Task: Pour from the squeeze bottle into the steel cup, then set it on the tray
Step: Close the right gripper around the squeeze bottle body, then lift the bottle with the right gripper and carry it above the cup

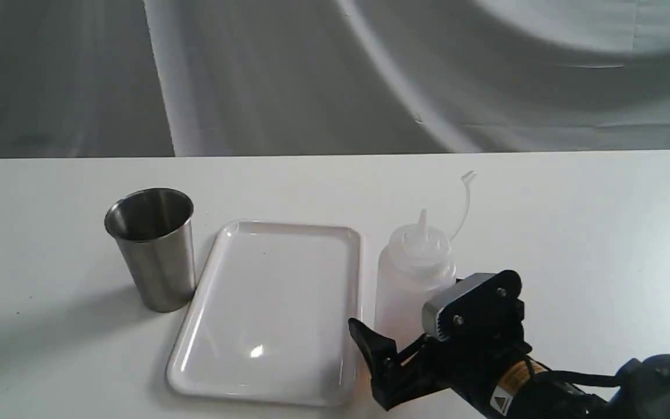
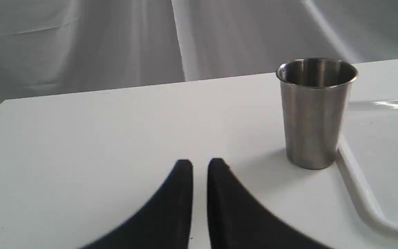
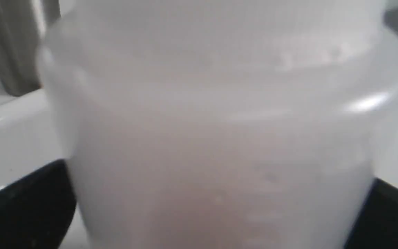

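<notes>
Translucent bottle (image 1: pixel 410 279) stands upright on the table (image 1: pixel 573 233) beside the tray (image 1: pixel 271 302) — grasp step in hand; right gripper (image 3: pixel 206 214) spread, straddling it, not yet pinching; next: close, lift, tilt over the cup (image 1: pixel 154 250); left gripper (image 2: pixel 200 166) near-closed, empty. Count — one bottle, one cup, one tray.

- Cup (image 1: pixel 152 250): brushed steel grey, darker inside.
- Tray (image 1: pixel 265 308): glossy white, with one bright glint.
- Bottle (image 1: pixel 407 279): translucent milky white, with a faint pinkish-amber tint low down.
- Table (image 1: pixel 573 233): plain white.
- Backdrop (image 1: pixel 312 75): grey cloth streaked with paler folds.
- Right gripper (image 1: pixel 402 340): black, with a grey metal plate and a yellow label behind.
- Left gripper (image 2: pixel 200 164): black.
</notes>
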`<state>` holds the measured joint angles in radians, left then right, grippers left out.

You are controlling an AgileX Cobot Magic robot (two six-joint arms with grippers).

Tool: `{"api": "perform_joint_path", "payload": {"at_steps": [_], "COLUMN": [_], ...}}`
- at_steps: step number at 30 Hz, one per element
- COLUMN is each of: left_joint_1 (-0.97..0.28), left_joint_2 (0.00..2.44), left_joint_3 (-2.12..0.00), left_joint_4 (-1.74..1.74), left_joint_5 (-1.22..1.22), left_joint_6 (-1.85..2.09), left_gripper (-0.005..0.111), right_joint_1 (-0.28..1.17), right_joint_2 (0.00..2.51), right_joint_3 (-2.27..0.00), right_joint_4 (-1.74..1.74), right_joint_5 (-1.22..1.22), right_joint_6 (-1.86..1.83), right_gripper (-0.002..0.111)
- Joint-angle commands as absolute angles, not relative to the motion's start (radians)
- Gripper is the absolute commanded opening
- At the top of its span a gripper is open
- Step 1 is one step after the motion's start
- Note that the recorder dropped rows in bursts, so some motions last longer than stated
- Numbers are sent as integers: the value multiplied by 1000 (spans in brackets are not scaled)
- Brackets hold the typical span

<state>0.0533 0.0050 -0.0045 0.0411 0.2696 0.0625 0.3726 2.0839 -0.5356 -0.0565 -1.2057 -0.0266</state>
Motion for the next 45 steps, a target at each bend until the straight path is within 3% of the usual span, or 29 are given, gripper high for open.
{"api": "perform_joint_path", "payload": {"at_steps": [1,19,36,41,45], "left_joint_1": [47,47,47,47,47], "left_joint_2": [0,0,0,0,0], "left_joint_3": [0,0,0,0,0], "left_joint_4": [41,41,41,41,41], "left_joint_5": [265,265,265,265,265], "left_joint_6": [61,61,61,61,61], "left_gripper": [8,8,8,8,8], "right_joint_1": [370,370,370,370,370], "right_joint_2": [2090,2087,1826,1722,1637], "right_joint_3": [-537,-537,-537,-544,-639], "right_joint_4": [-59,-67,-55,-29,-25], "right_joint_5": [-1221,-1221,-1221,-1129,-840], "right_joint_6": [-40,-55,-101,-112,-150], "right_gripper": [91,1,0,0,0]}}
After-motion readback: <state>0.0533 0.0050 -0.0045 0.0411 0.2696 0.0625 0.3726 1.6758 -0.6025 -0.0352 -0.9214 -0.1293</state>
